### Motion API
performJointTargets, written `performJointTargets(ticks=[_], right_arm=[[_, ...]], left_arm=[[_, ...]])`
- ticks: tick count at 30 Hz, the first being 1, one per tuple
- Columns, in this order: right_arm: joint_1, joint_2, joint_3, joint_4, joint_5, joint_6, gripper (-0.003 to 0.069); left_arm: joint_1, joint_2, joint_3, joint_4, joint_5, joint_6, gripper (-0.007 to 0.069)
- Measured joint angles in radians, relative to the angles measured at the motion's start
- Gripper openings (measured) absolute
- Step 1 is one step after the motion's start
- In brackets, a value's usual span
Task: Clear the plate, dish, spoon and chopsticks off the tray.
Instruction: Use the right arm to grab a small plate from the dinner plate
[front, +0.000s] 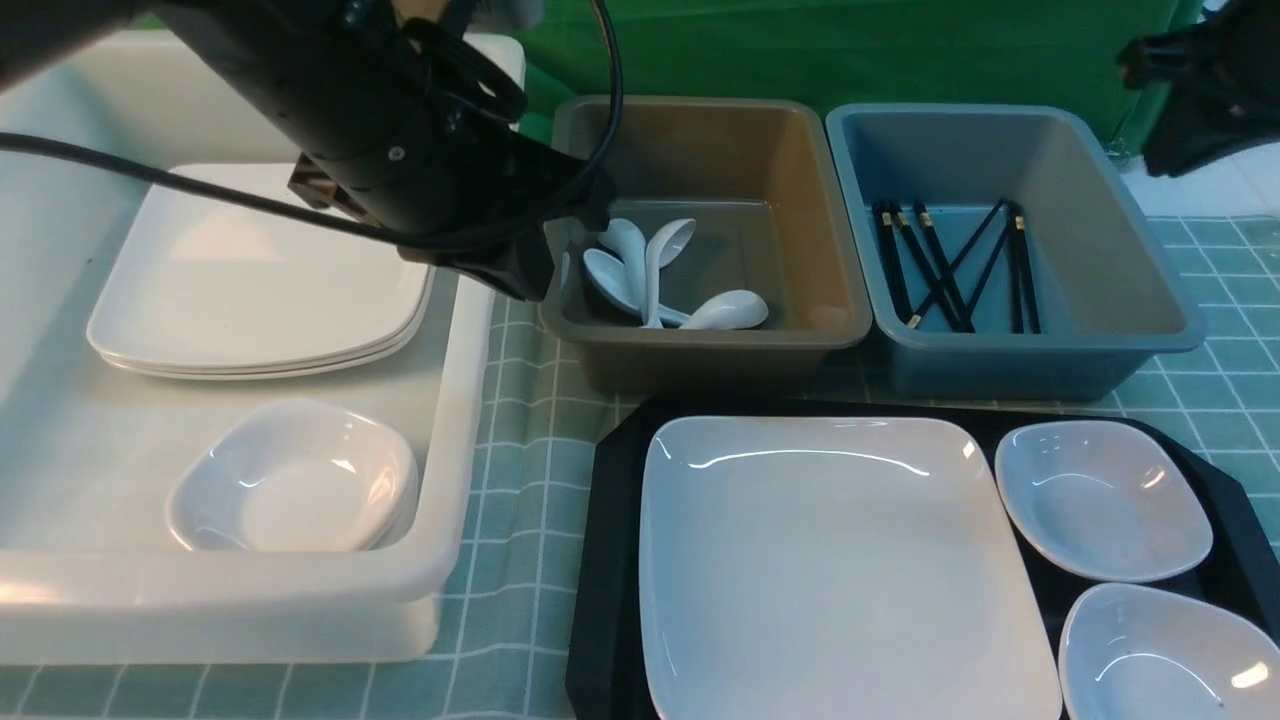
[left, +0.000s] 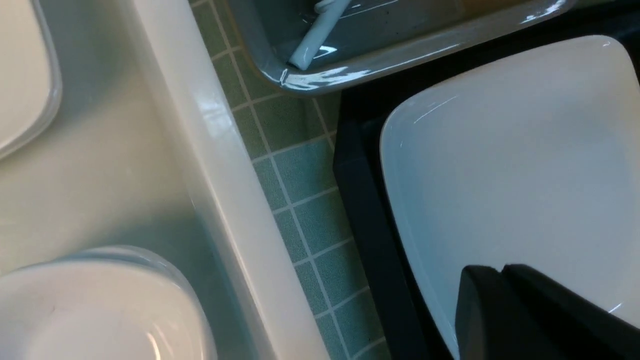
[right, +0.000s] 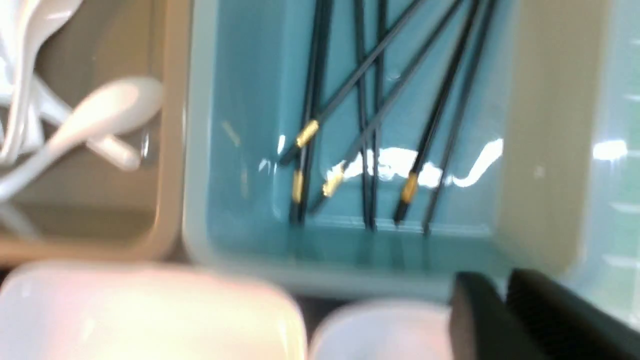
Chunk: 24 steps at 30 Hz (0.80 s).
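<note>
On the tray (front: 610, 560) the plate (front: 840, 570) sits uncleared; left end effector (left: 502, 274) and right end effector (right: 505, 286) both closed, empty; its glossy rim could slip when pinched.

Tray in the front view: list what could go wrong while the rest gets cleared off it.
1. The plate is glossy and lies flat, filling the left part of the tray; its edge may be hard to get under, and it could slip.
2. A small dish sits right beside it; lifting the plate could knock it.
3. The left arm hangs high by the grey tub; it might catch the rim coming down.
</note>
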Motion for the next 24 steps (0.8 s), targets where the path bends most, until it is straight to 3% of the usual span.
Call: performJointTargets(ticks=[3,6,9,10,11,14,17,24], right_arm=[[0.022,-0.234,0.341,-0.009,-0.003,-0.047,0.0042],[0.088,-0.374,0.592,-0.016,-0.051,-0.077,0.0103],[0.22,-0.473,0.899,-0.035,-0.188,-0.11,0.0319],[0.22,-0.473,0.915,-0.038,-0.198,-0.11,0.0319],[0.298,-0.484,1.034,-0.08,-0.278,-0.112,0.0466],[0.398,-0.465,1.193,-0.185,-0.397,-0.032,0.0613],[0.442,-0.438,1.255,-0.243,-0.447,0.04,0.0625],[0.473,-0.397,1.27,-0.292,-0.497,0.094,0.0552]], left_arm=[[0.0,-0.001,0.0,-0.012,0.011,0.031,0.001],[0.0,-0.001,0.0,-0.022,0.011,0.044,0.001],[0.0,-0.001,0.0,-0.026,0.012,0.049,0.001],[0.0,-0.002,0.0,-0.026,0.012,0.05,0.001],[0.0,-0.005,0.004,-0.026,0.012,0.052,0.001],[0.0,-0.026,0.026,-0.026,0.016,0.053,0.001],[0.0,-0.052,0.049,-0.024,0.012,0.056,0.001],[0.0,-0.132,0.141,-0.003,-0.013,0.045,0.001]])
